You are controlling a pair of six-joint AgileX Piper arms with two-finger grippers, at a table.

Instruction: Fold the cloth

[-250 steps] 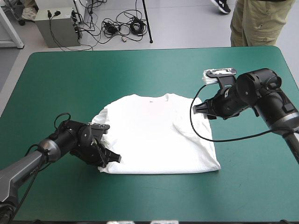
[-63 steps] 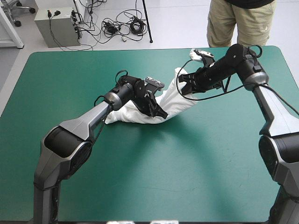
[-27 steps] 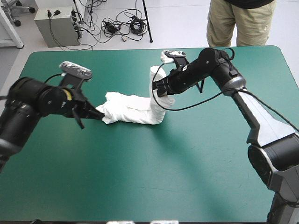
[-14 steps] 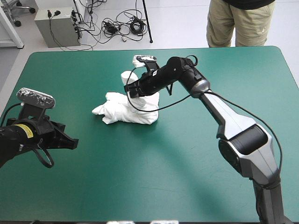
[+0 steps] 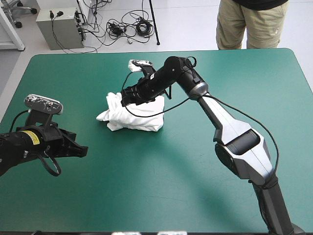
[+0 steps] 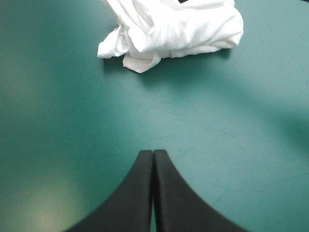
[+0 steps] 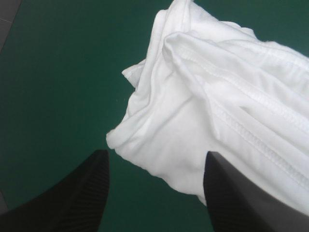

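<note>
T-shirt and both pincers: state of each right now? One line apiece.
T-shirt: crumpled bundle, lying on the teal-green cover, not lifted.
Left pincer: shut, empty, well apart from the T-shirt, over bare cover.
Right pincer: open, over the T-shirt, cloth showing between its fingers, not gripped.

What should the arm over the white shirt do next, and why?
Probably lift the right gripper straight up and away: its fingers stand open over the T-shirt, which lies as a rumpled bundle on the table, and the left gripper is shut, well apart from it.
</note>
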